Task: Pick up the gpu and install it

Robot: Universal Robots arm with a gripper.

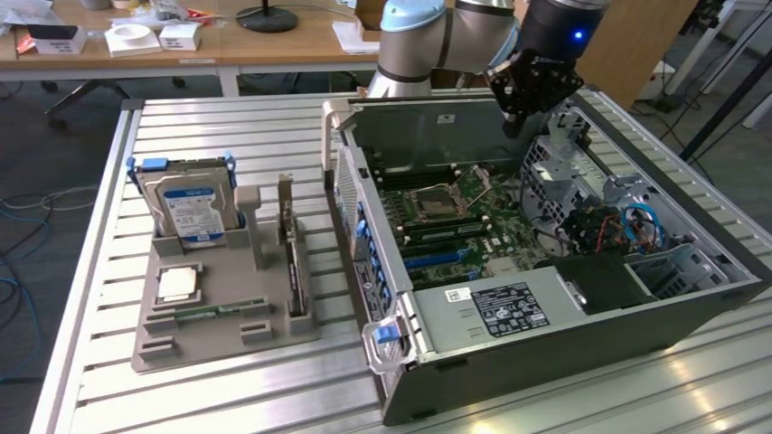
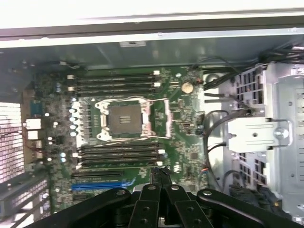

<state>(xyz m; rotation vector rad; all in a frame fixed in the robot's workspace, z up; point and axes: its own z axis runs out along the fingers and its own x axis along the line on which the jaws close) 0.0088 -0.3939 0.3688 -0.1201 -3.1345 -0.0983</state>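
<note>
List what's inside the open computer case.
Motherboard, CPU socket, memory slots, a blue expansion slot, drive cage, cables and power supply. The tool hangs over the board, covering part of it.

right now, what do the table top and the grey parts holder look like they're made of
Table top: likely aluminium, silver ribbed slats with a dull sheen and soft glare. Parts holder: probably plastic, perhaps printed; uniform matte grey, moulded slots, no glint.
</note>
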